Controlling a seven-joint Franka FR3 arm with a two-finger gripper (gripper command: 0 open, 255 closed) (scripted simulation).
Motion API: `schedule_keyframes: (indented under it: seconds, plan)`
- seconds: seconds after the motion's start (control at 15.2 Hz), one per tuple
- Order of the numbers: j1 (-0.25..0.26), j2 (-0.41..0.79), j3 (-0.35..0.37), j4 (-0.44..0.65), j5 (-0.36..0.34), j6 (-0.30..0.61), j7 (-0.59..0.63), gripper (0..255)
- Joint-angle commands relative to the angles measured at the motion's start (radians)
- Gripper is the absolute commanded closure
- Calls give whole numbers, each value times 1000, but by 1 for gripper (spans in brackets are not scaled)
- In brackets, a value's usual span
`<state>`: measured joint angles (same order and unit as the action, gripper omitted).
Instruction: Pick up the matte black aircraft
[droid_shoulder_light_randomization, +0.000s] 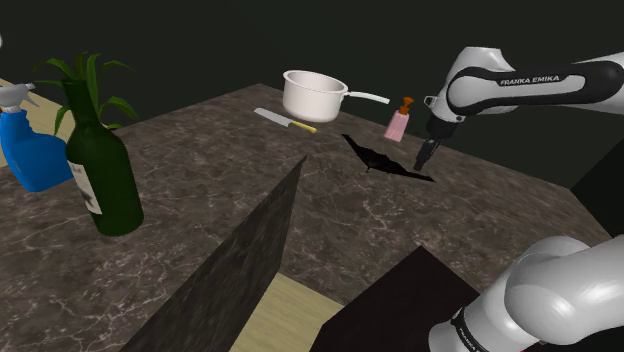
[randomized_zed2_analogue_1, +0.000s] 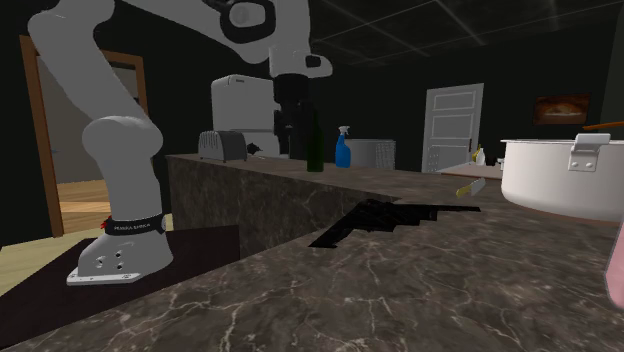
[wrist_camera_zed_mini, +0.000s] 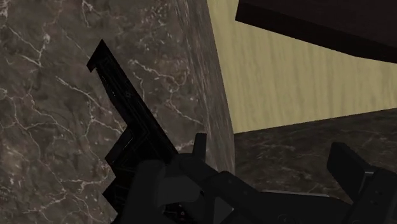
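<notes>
Hand (droid_shoulder_light_randomization: 424, 163) is hovering wide open and empty above the marble tabletop (droid_shoulder_light_randomization: 200, 170). The black aircraft (wrist_camera_zed_mini: 127, 137) is lying flat, apparently just outside one finger, its long axis stretching away toward the white saucepan (droid_shoulder_light_randomization: 313, 95).

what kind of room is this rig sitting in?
Most likely a kitchen: a dark marbled counter with a white pot and a knife on it, plus a toaster.

flat black aircraft (droid_shoulder_light_randomization: 372, 158) lying on dark marble counter (droid_shoulder_light_randomization: 200, 170).
</notes>
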<state>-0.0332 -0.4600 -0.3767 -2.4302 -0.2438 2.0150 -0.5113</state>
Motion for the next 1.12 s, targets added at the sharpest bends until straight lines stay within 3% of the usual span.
schedule_keyframes:
  seconds: [0.0, 0.33, 0.59, 0.79, 1.06]
  plan:
    - [5, 66, -42, 25, 1, 43, -70, 0]
    - [22, 256, -143, 99, 48, 153, -255, 0]
    - [25, 430, -200, 184, 140, 224, -426, 0]
    - [7, 566, -215, 261, 230, 259, -557, 0]
    - [-3, 602, -206, 242, 256, 310, -572, 0]
